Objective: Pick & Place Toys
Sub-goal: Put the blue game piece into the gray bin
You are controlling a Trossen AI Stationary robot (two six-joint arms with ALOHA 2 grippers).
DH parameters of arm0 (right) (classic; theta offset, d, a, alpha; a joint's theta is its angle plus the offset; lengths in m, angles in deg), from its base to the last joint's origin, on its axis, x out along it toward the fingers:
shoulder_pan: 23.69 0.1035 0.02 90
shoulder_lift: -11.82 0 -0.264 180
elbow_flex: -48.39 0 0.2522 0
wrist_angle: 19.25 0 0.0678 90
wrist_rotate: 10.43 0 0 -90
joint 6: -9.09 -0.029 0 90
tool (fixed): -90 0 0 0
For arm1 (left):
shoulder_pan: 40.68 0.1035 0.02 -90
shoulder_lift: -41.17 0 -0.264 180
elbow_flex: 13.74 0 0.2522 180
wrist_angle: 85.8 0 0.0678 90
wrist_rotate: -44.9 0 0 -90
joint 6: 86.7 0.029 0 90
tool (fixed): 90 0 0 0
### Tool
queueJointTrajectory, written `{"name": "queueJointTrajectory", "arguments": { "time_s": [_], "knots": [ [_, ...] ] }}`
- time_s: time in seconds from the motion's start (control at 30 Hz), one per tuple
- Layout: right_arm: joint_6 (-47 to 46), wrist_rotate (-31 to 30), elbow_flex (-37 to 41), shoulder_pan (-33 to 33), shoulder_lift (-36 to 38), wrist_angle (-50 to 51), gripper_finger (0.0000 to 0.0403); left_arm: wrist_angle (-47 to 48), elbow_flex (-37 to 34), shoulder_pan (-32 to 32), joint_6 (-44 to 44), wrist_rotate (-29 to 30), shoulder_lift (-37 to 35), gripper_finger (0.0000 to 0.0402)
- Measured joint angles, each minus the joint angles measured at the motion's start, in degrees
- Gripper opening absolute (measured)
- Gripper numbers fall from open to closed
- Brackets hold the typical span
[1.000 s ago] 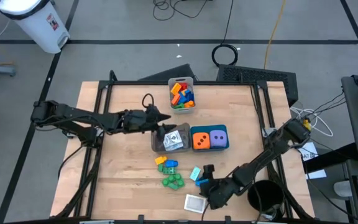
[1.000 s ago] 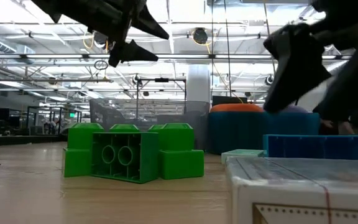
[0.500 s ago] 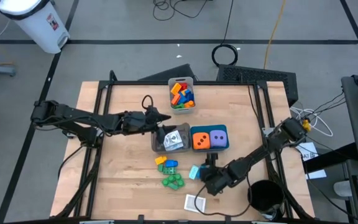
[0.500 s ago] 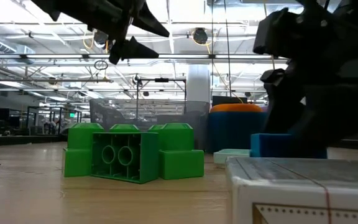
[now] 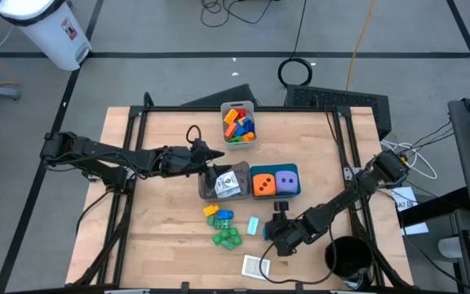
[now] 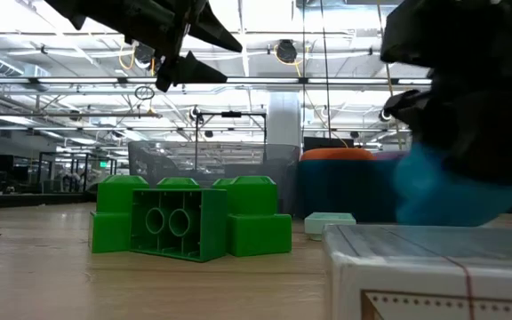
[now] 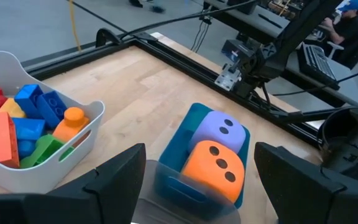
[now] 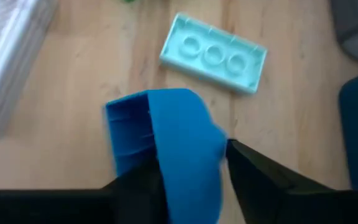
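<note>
A blue brick (image 8: pixel 166 143) sits between the fingers of my right gripper (image 8: pixel 191 165), near the table's front right (image 5: pixel 269 237). In the low view the brick is a blue blur (image 6: pixel 452 187). Beside it a pale teal brick (image 8: pixel 213 53) lies flat on the table. Green bricks (image 5: pixel 227 238) and a yellow and blue cluster (image 5: pixel 217 215) rest on the wood to the left. My left gripper (image 7: pixel 197 186) hangs open above the grey bin (image 5: pixel 223 181), touching nothing. My right gripper pinches the blue brick between its two fingers, one finger (image 8: pixel 138 186) on each of two opposite sides (image 8: pixel 216 149). The fingers slant down from the table's right. The brick sits tilted, its hollow underside (image 8: pixel 126 134) showing; whether it is clear of the table I cannot tell.
A white-edged card (image 5: pixel 256 265) lies by the front edge, just near of my right gripper. A teal bin (image 5: pixel 274 183) holds an orange and a purple die. A white bin (image 5: pixel 238 124) of bricks stands at the far edge. A dark round container (image 5: pixel 349 257) stands at the front right corner.
My right gripper has gone from beside the white card toward the table's far edge, down over the blue brick. The brick lay level on the table before. It now shows tilted and blurred under the fingers.
</note>
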Motion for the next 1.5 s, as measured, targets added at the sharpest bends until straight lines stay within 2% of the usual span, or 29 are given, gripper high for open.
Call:
{"name": "queueJointTrajectory", "arguments": {
  "time_s": [0.27,0.4,0.5,0.57,0.63,0.67,0.73,0.83,0.93,1.03,1.17,1.23,1.3,1.4,1.5],
  "knots": [
    [4.49,-1.24,0.02,1.40,9.45,-0.33,0.0012,-2.21,0.07,-1.28,-0.38,-0.72,1.48,0.0306],
    [5.48,-6.89,0.45,2.89,13.94,-2.12,0.0009,-8.04,0.09,-2.42,1.09,-2.74,4.17,0.0306],
    [5.09,-7.57,2.55,4.20,15.38,-5.72,0.0003,-10.49,0.08,-2.78,2.67,-2.69,5.66,0.0306],
    [5.09,-8.07,4.76,4.96,15.58,-11.97,0.0001,-10.39,0.07,-2.84,2.97,-2.66,5.91,0.0306],
    [6.80,-7.43,7.86,5.63,15.09,-23.91,0.0004,-10.43,0.07,-2.84,2.88,-2.64,6.12,0.0306],
    [8.62,-5.25,9.74,5.93,14.42,-30.38,0.0010,-10.43,0.07,-2.84,2.84,-2.64,6.19,0.0306],
    [13.76,2.98,12.92,6.01,12.08,-41.90,0.0030,-10.45,0.07,-2.84,2.84,-2.63,6.21,0.0306],
    [18.05,12.58,14.91,6.07,7.91,-54.10,0.0082,-10.52,0.07,-2.84,2.83,-2.58,6.21,0.0306],
    [20.92,12.04,13.44,6.02,4.75,-59.70,0.0153,-10.52,0.07,-2.78,2.80,-2.16,6.21,0.0306],
    [22.76,5.69,9.34,5.85,3.13,-51.71,0.0220,-10.50,0.07,-2.78,2.93,-2.03,6.21,0.0306],
    [20.44,-4.31,0.46,5.46,0.53,-24.27,0.0262,-10.49,0.07,-2.78,2.92,-2.03,6.21,0.0306],
    [18.01,-4.95,-2.75,5.05,-2.06,-15.41,0.0265,-10.46,0.07,-2.78,2.91,-2.03,6.21,0.0306],
    [17.10,-4.47,-4.36,4.89,-4.20,-11.07,0.0260,-10.43,0.07,-2.78,2.91,-2.03,6.21,0.0306],
    [17.95,-2.40,-4.99,3.96,-6.34,-10.12,0.0244,-10.36,0.07,-2.78,2.91,-2.03,6.21,0.0306],
    [17.98,-4.77,-5.08,2.51,-6.82,-8.15,0.0219,-10.37,0.07,-2.78,2.91,-2.03,6.21,0.0306]
  ]
}}
